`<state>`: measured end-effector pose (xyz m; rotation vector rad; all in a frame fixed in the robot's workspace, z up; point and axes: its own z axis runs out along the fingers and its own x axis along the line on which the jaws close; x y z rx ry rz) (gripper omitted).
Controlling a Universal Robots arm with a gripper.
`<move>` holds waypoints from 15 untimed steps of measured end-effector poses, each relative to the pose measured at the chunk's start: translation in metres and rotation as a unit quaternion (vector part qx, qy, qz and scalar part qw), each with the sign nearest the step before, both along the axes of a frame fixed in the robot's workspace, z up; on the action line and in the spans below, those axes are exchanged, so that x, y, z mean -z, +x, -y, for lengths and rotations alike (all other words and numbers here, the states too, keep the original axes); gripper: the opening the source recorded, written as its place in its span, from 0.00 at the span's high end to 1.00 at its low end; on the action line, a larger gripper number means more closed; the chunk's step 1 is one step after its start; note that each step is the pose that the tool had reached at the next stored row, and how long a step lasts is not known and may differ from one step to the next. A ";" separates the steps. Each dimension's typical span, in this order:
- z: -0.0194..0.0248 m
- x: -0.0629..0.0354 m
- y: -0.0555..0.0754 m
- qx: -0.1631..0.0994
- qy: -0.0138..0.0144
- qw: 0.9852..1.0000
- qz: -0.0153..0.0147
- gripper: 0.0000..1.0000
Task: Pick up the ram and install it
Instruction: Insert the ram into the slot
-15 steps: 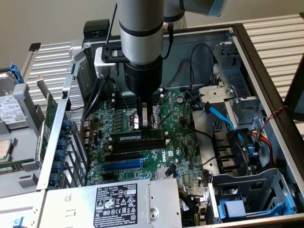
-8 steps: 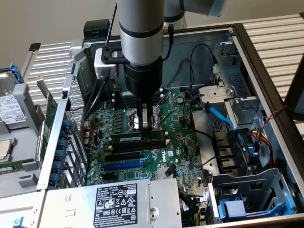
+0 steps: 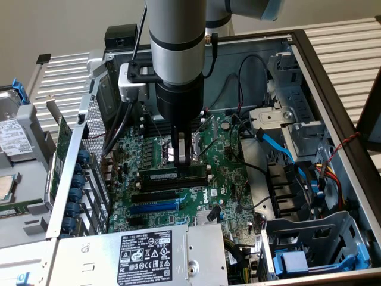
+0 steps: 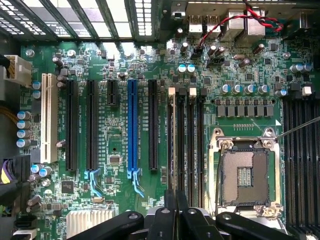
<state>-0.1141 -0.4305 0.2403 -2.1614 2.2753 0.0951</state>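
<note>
Behind my work area: plain pale wall [image 3: 65, 24], bare, evenly lit. Under and around me: ribbed light-grey surface [image 3: 342, 47], slats showing at exterior view's left and right. Small black box [image 3: 121, 36] at far edge, near wall. Dark panel [image 3: 372, 113] at exterior view's right edge. Light soft, diffuse, shadows faint. Bright white glow behind vent grille [image 4: 100, 20].

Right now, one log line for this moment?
gripper: shut | position: directly over ram | ram: upright in memory-slot bank | contact: cannot tell
</note>
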 end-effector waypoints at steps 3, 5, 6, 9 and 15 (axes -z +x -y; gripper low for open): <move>0.0000 0.0000 0.000 0.000 0.000 1.000 0.000 0.88; 0.0000 0.0000 0.000 -0.001 0.000 1.000 0.000 0.88; 0.0000 0.0000 0.000 -0.002 0.000 1.000 0.000 0.88; 0.0000 0.0000 0.000 -0.003 0.000 1.000 0.000 0.88; 0.0000 0.0000 0.001 -0.006 0.000 1.000 0.000 0.88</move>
